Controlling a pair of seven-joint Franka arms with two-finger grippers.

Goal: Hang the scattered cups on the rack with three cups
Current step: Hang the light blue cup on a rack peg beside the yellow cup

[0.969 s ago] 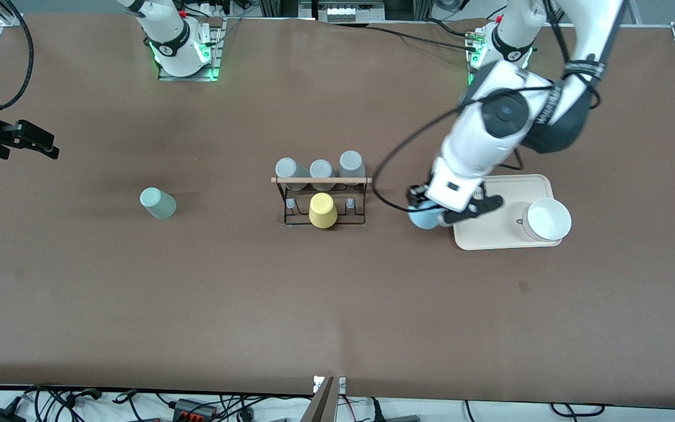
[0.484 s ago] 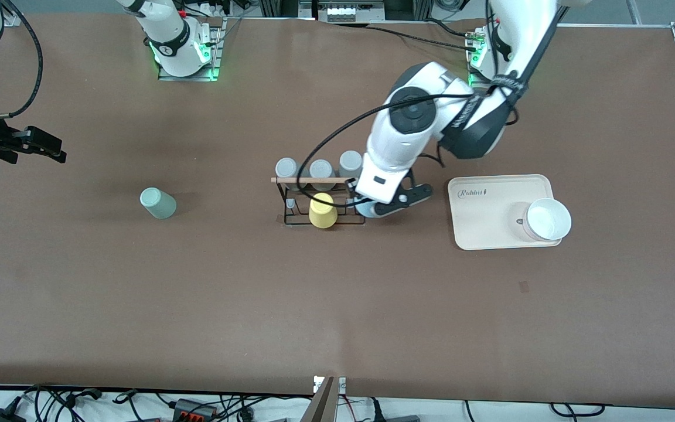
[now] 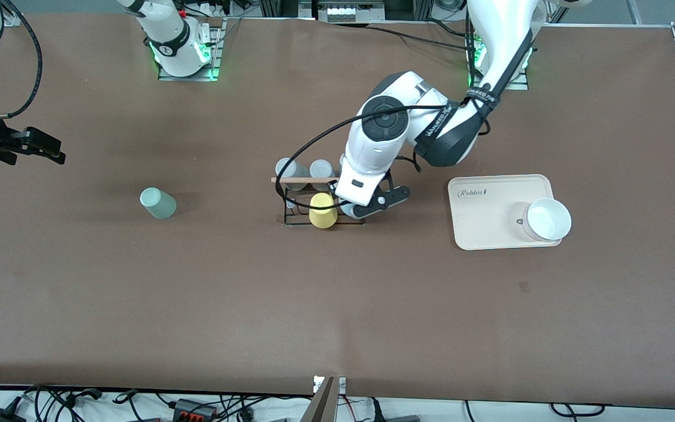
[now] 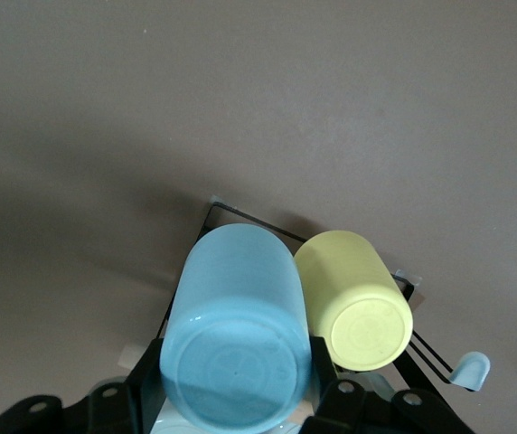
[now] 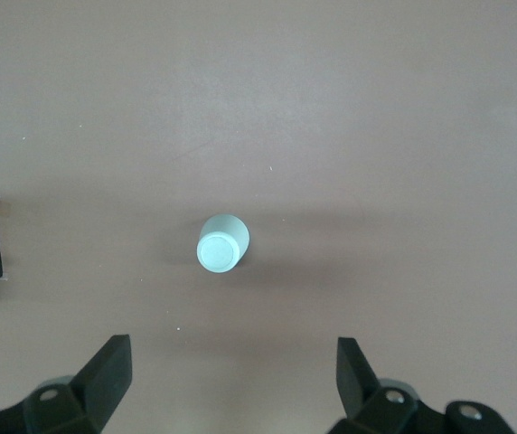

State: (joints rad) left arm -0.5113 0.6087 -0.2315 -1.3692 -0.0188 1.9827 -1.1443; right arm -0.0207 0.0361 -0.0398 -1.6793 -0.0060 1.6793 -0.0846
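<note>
Light blue cup (image 4: pixel 231 348) sits between the left gripper (image 4: pixel 231 398) jaws, base toward the wrist cam, upside down, clamped from both sides. Jaws closed on its walls w/ no visible gap. In the front view the left gripper (image 3: pixel 361 205) is over the rack (image 3: pixel 290 221) at the end toward the left arm, blue cup mostly hidden under the wrist. Blue cup is just beside the yellow cup (image 4: pixel 353 312), walls nearly touching; can't tell if the blue one has met a peg.

Rack: black wire frame, wooden rod (image 3: pixel 302 179) on top. Yellow cup (image 3: pixel 322 210) inverted on the row nearer the front cam; grey cups (image 3: pixel 290 171) on the row farther from it. One bare grey peg (image 4: pixel 469 370) shows next to the yellow cup.

Mint green cup (image 3: pixel 157 203) stands alone on the tabletop (image 3: pixel 337 305), well apart from the rack, toward the right arm's end. Right gripper (image 5: pixel 231 380) hangs over it, waiting, jaws wide apart, holding nothing; cup (image 5: pixel 221 243) is not between them.

Beige tray (image 3: pixel 490 211) w/ white mug (image 3: pixel 547 220) lies toward the left arm's end.
</note>
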